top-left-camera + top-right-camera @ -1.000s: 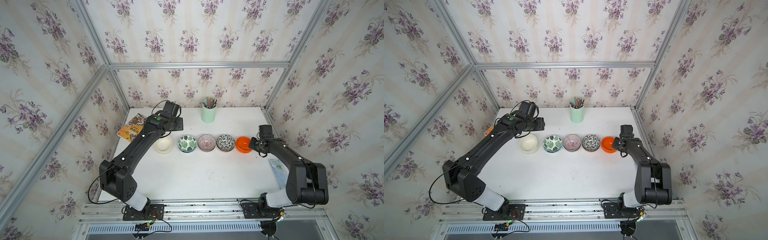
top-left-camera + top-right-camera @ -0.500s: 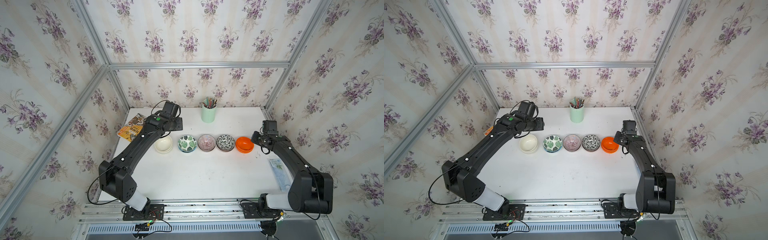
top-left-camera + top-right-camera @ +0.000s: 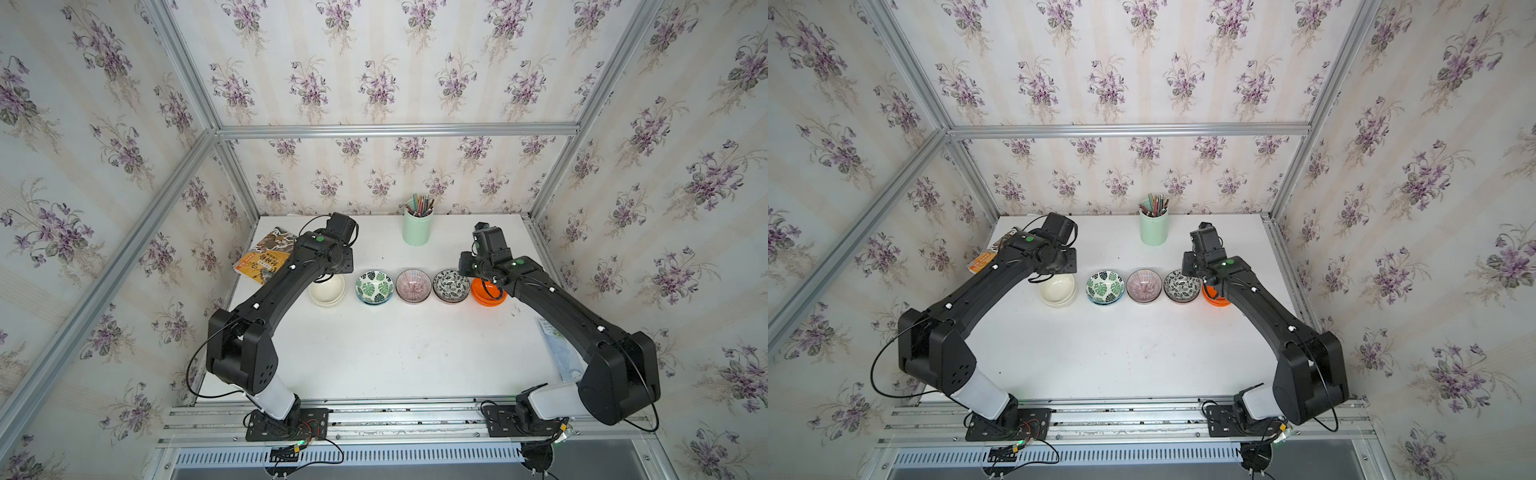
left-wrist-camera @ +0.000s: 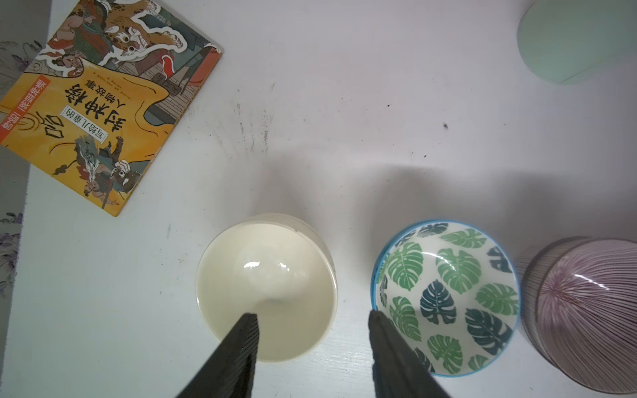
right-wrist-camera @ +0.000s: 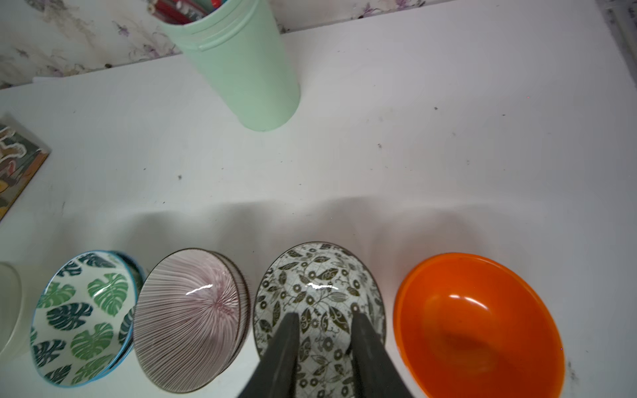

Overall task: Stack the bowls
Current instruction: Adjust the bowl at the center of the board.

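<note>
Right wrist view: the right gripper (image 5: 324, 318) hangs over the black-and-white floral bowl (image 5: 317, 272), its fingers a narrow gap apart with nothing between them. One second earlier this gripper stood at the orange bowl (image 5: 479, 324). It has since drawn off that bowl and swung inward along the row. The orange bowl sits on the table (image 3: 374, 353) at the right end of the row, untouched. In a top view the orange bowl (image 3: 488, 291) shows a second rim beneath.

Left wrist view: the left gripper (image 4: 312, 315) is parted and empty. One finger is over the cream bowl (image 4: 265, 275), the other at the edge of the leaf bowl (image 4: 448, 293). This arm has shifted over the last second. Its fingers are well above the rims.

Status: five positions stand in one line in front of the pencil cup (image 5: 241, 69): cream, leaf, purple striped bowl (image 4: 586, 310), floral, orange. Doubled rims on most of them suggest nested pairs. Judgement: the orange pair is complete and released, and any further stacking would start from the floral bowl.
</note>
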`<state>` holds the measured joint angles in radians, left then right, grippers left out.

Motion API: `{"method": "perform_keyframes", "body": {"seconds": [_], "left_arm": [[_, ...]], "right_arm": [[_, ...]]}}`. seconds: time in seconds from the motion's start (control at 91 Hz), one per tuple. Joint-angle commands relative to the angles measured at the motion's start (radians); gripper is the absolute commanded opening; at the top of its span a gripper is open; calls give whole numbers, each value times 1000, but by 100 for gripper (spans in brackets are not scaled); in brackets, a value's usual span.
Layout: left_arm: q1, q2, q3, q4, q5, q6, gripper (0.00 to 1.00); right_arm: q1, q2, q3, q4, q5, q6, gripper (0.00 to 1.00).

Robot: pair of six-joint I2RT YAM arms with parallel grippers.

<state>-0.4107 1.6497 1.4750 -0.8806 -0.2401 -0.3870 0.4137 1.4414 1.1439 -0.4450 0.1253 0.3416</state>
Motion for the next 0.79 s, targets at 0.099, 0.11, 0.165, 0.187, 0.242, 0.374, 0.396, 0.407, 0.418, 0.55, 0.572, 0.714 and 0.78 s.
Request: {"method": "perform_keyframes", "body": {"seconds": [0.099, 0.11, 0.165, 0.187, 0.242, 0.374, 0.396, 0.407, 0.418, 0.55, 0.572, 0.714, 0.78], "left_arm": [[5, 67, 15, -32, -49, 15, 37], [6, 72, 17, -32, -48, 15, 36], [7, 93, 27, -34, -49, 12, 34], [8, 103, 33, -38, -51, 9, 33], [11, 118, 44, -36, -62, 7, 32], [34, 160, 65, -36, -53, 7, 31], [36, 165, 66, -35, -51, 7, 31], [38, 168, 67, -35, -51, 6, 31], [39, 170, 68, -33, -50, 6, 31], [51, 198, 73, -15, -30, 9, 31], [51, 204, 75, -14, -29, 10, 31], [61, 229, 83, -3, -15, 10, 30], [63, 241, 88, -5, -7, 10, 30]], "right_arm": [[14, 32, 5, 19, 12, 7, 30], [14, 33, 4, 20, 12, 7, 30], [14, 33, -1, 25, 8, 7, 30], [14, 32, -4, 28, 5, 7, 30], [16, 34, -8, 31, 4, 7, 30], [15, 37, -21, 37, 4, 6, 30], [15, 38, -23, 38, 4, 6, 30], [15, 39, -23, 38, 3, 6, 30], [15, 40, -24, 39, 2, 6, 30], [16, 44, -32, 44, 1, 6, 30], [16, 45, -32, 46, 0, 6, 30], [18, 51, -38, 51, -1, 7, 30], [20, 55, -40, 52, -1, 6, 30]]}}
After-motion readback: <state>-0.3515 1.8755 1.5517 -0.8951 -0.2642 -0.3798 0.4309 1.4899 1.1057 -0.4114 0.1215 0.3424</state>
